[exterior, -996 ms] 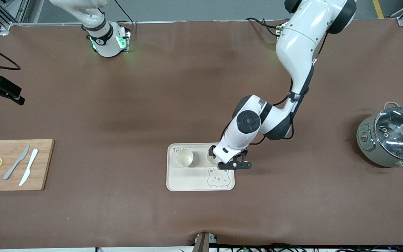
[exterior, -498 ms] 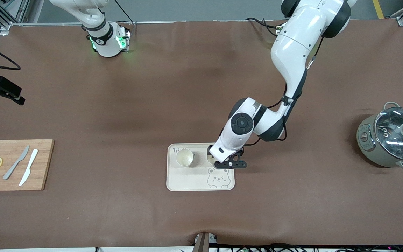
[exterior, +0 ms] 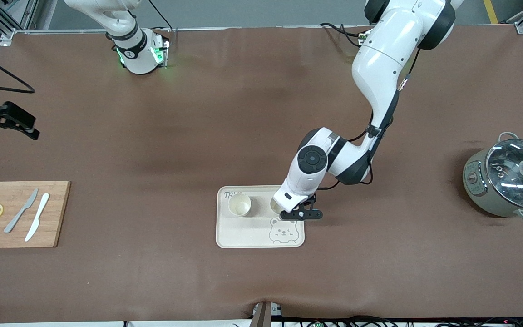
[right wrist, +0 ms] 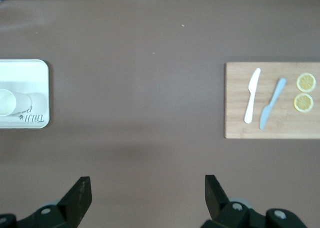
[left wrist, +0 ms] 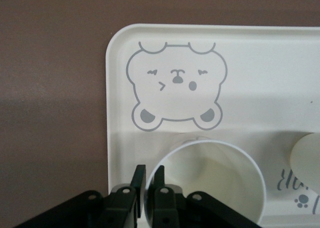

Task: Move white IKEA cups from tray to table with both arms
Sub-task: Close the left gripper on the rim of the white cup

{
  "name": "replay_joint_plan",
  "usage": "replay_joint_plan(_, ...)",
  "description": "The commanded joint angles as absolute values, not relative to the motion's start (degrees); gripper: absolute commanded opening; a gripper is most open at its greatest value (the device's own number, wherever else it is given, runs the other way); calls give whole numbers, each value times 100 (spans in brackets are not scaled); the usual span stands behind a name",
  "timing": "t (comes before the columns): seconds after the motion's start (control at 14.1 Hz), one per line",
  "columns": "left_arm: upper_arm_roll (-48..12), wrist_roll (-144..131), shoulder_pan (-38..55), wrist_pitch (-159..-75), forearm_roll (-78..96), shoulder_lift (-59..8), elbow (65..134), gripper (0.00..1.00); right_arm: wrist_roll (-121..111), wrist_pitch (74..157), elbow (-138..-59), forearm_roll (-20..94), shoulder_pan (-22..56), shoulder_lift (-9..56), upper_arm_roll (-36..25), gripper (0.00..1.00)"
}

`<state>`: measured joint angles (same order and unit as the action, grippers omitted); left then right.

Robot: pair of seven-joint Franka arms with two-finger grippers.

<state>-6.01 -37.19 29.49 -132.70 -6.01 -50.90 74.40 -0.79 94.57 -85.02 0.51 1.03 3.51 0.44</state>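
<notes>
Nearby, left hand (left wrist: pixel 148 180) pinching cup (left wrist: pixel 210 180) rim on tray (exterior: pixel 248 234), second cup (exterior: pixel 239 205) beside, right hand (right wrist: pixel 145 198) open

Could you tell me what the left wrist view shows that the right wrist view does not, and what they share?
Only the left wrist view shows the bear print and the left tool shut on the rim of a white cup. Only the right wrist view shows the cutting board with two knives and lemon slices, and the open right tool over the bare table. Both show the tray and its second cup.
</notes>
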Motion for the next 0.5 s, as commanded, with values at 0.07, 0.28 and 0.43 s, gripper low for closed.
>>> replay_joint_plan(0.07, -519, -4042, 3015, -13254, -782, -5098, 7330, 0, 698, 9860, -8376, 27, 587, 746, 18, 100)
replay_joint_plan(0.28, -369, -4148, 2989, -12563, -800, -4669, 7321, 0, 1616, 10353, -8358, -123, 1063, 1054, 9, 100)
replay_joint_plan(0.43, -395, -4000, 2744, -12035, -800, -4029, 7548, 0, 1617, 10450, -8358, -19, 1221, 1352, 35, 100)
